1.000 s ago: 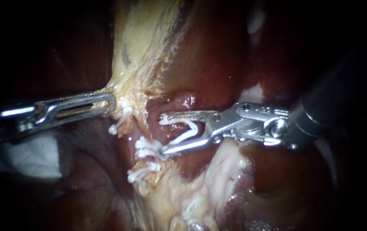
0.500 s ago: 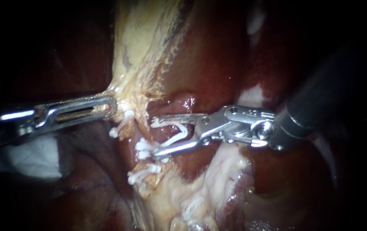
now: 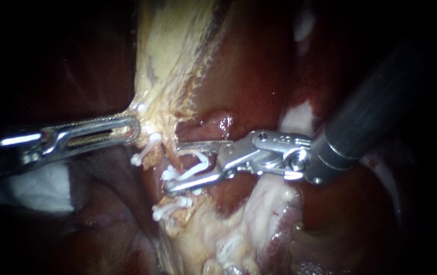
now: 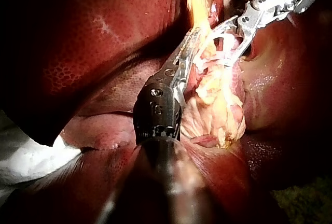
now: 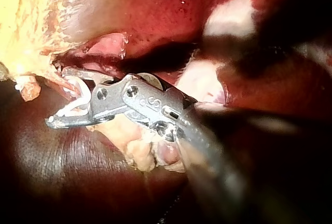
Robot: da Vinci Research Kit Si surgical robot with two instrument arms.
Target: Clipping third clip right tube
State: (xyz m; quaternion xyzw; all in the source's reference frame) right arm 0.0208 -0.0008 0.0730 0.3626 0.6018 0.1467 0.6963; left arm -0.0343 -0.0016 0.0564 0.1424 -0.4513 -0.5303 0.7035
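My left instrument (image 3: 133, 127) comes in from the left. Its jaws are shut on the pale yellow tissue (image 3: 165, 61) below the gallbladder and hold it taut; the left wrist view shows the same grip (image 4: 193, 40). My right instrument (image 3: 173, 169) carries an open white clip (image 3: 198, 164), held between its spread jaws. Those jaws straddle the thin tube (image 3: 173, 159) just above a white clip (image 3: 169, 174) fixed there. Another clip (image 3: 170, 204) sits lower and one (image 3: 144, 147) lies near the left instrument's tip. The right wrist view shows the loaded jaws (image 5: 58, 97) against the tissue.
Dark red liver (image 3: 259, 66) surrounds the site. Pale fatty tissue (image 3: 243, 219) lies under the right instrument's shaft. White gauze (image 3: 40, 188) sits below the left instrument, also visible in the left wrist view as gauze (image 4: 26, 159).
My right instrument has slid left with its clip, from beside the clipped tube to astride it. The left instrument has held still on the tissue.
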